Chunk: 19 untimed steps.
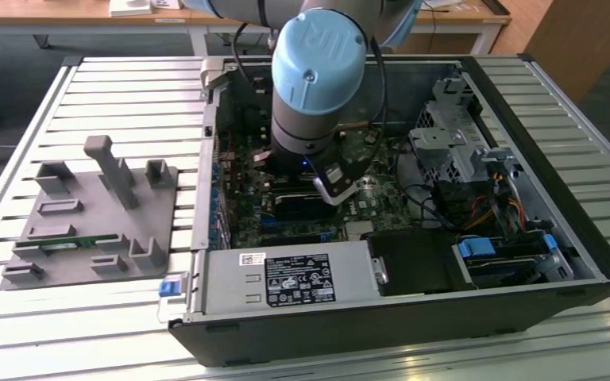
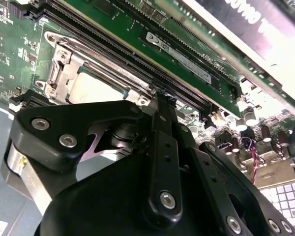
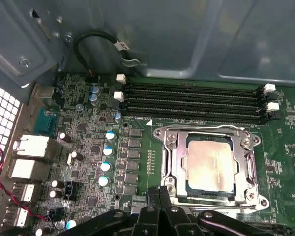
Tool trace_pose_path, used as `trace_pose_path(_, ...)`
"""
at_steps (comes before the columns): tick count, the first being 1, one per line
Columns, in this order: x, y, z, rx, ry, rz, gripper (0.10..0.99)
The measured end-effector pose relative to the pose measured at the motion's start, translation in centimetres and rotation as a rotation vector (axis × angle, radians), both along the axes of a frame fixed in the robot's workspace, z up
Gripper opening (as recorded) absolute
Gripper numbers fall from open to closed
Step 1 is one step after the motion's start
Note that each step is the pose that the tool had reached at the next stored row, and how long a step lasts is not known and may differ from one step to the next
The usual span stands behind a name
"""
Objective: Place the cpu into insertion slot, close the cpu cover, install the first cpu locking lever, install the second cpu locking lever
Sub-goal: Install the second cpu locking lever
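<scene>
Silvery-grey, the cpu [image 3: 209,164] is lying flat inside the insertion slot [image 3: 172,169], just right of centre in the lower half of the first wrist view, with the cpu cover [image 3: 210,132] sitting closed down around it as a metal frame whose window is showing the chip's top. In the second wrist view the same cpu [image 2: 92,88] is appearing at centre left, framed by the cpu cover [image 2: 113,59] and lying beside long black memory slots [image 2: 137,54]. The gripper [image 3: 160,194] is hovering at the lower edge of the first wrist view, just beside the socket's near rim; its black fingers [image 2: 162,147] are pressed together with nothing between them, and whether the tips are touching the socket's edge cannot be told. In the exterior view the arm [image 1: 316,79] is reaching down into an open black computer case [image 1: 390,317], which is occupying the centre and right of the frame and containing a green motherboard [image 1: 283,222], a drive cage [image 1: 453,143] and a power supply [image 1: 295,278]. The case is resting on a slatted metal table [image 1: 125,103]; a grey parts fixture [image 1: 93,214] is standing at the left of the frame, and wooden desks [image 1: 51,12] are lining the top edge.
</scene>
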<state>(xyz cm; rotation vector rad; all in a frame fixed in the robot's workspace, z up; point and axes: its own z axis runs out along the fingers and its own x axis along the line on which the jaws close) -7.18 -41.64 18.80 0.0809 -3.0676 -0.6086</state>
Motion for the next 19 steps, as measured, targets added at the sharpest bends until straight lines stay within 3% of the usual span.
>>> trace_pose_path(9,-0.22,0.05,-0.38,0.022,0.0,0.0,0.106)
trace_pose_path(13,-0.23,0.05,-0.36,0.025,-0.0002,0.0,0.106)
trace_pose_path(19,-0.23,0.04,0.44,0.025,0.0,0.0,0.106)
